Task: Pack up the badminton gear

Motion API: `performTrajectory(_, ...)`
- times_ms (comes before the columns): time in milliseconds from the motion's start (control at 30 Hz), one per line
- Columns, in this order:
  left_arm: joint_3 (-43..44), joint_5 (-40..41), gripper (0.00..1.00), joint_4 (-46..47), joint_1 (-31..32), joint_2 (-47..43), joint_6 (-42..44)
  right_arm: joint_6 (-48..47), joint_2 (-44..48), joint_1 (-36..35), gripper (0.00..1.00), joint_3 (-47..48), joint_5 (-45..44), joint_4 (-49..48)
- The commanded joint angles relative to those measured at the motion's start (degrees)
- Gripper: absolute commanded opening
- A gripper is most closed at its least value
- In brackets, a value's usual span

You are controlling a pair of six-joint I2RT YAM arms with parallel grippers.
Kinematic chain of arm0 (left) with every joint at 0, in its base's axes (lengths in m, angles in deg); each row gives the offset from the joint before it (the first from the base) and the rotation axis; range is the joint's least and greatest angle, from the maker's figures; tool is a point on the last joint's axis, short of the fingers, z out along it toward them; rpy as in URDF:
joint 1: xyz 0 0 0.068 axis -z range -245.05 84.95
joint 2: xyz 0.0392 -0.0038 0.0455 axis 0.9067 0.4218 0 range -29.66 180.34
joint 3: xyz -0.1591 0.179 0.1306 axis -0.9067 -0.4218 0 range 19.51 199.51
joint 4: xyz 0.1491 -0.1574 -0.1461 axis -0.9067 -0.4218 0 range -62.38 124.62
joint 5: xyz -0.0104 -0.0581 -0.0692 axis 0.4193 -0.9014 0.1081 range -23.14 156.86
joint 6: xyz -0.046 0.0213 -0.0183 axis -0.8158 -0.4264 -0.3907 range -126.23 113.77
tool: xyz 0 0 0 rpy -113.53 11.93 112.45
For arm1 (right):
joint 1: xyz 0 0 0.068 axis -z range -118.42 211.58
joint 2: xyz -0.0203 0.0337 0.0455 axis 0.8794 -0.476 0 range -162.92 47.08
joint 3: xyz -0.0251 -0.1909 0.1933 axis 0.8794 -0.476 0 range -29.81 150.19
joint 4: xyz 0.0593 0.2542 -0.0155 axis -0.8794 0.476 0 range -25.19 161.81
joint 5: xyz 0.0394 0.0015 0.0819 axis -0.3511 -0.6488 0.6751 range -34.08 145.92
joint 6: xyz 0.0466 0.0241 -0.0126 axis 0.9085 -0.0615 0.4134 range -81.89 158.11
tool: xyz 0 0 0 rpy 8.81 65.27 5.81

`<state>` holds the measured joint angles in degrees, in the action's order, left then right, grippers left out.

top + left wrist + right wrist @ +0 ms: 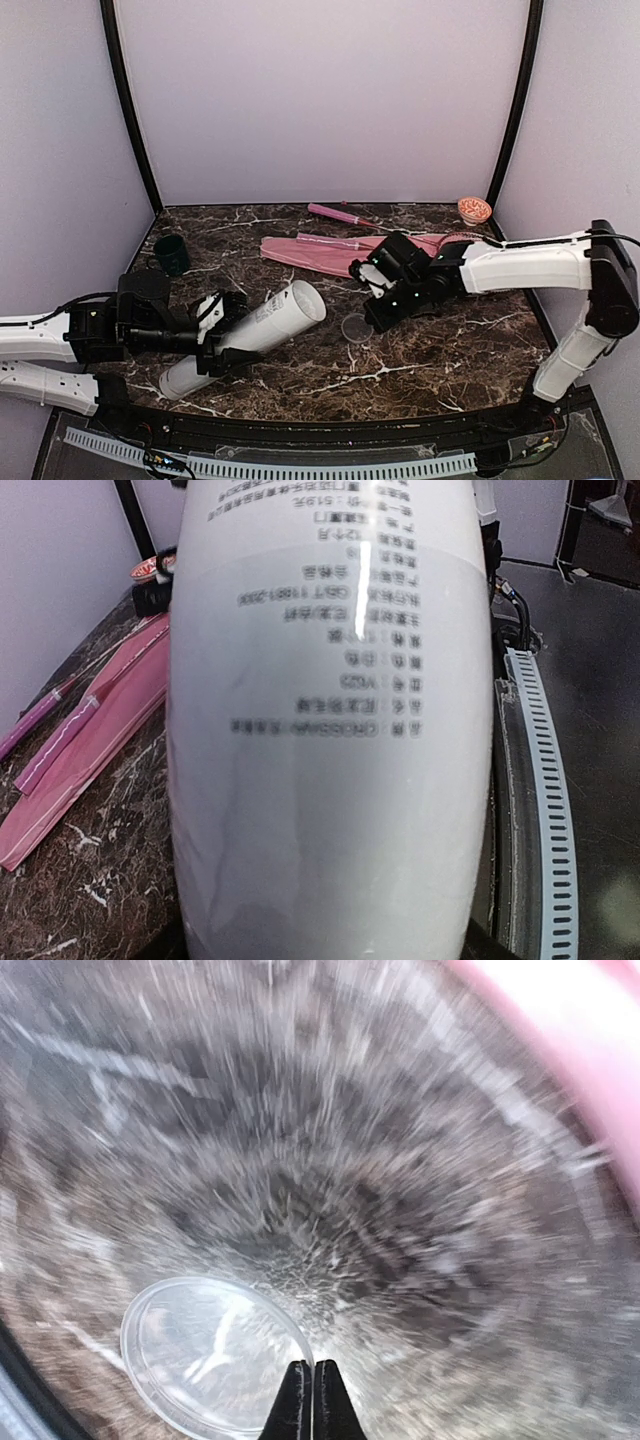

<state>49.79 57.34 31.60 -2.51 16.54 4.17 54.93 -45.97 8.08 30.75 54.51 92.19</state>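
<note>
So my right gripper (312, 1400) is pinched fully closed, tips together, with just a thin rim between them as far as I can see. It's sitting right at the rim of the clear lid (215, 1355), which it holds up off the table (450, 350). That's worry number one: a thin, slick disc held by its rim gives closed tips little to bite, so I'd guess it could twist or slide out. That wrist view is badly smeared too, so I can't tell how firmly I'm holding the rim. Over on the other side, my left gripper (222, 345) is clamped around the tube (262, 328), low on its body, holding it tilted with the open mouth pointing at the lid. With a long tube held near one end, I reckon it could swivel or sag in the grip. The pink cover (305, 253) and a racket (335, 213) are further back, not packed yet, and I see no shuttlecocks.
</note>
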Motion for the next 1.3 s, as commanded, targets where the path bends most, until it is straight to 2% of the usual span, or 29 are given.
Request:
performTrajectory(0, -0.27, 0.24, 0.45, 1.63, 0.06, -0.34, -1.14, -0.46, 11.94, 1.65, 0.00, 0.32, -3.78, 1.29)
performTrajectory(167, -0.21, 0.35, 0.45, 1.89, 0.12, 0.00, -0.86, -1.75, 23.01, 2.16, 0.00, 2.28, -4.67, 2.75)
performTrajectory(333, -0.18, -0.80, 0.46, 2.94, 0.12, 0.46, -0.82, -1.98, 29.27, 1.93, 0.00, 5.06, 2.50, 0.58)
performTrajectory(567, -0.13, -1.52, 0.46, 3.07, 0.12, 1.02, -0.86, -1.78, 26.99, -6.32, 0.00, 10.93, 1.43, -1.01)
performTrajectory(800, -0.50, -1.97, 0.46, 4.29, 0.10, 0.36, -1.14, -2.58, 24.53, -12.26, 0.00, 11.50, -1.85, -4.55)
performTrajectory(1267, -0.69, -2.70, 0.46, 5.40, 0.12, 0.21, -1.16, -5.17, 18.44, -17.62, 0.00, 14.59, -1.89, -2.82)
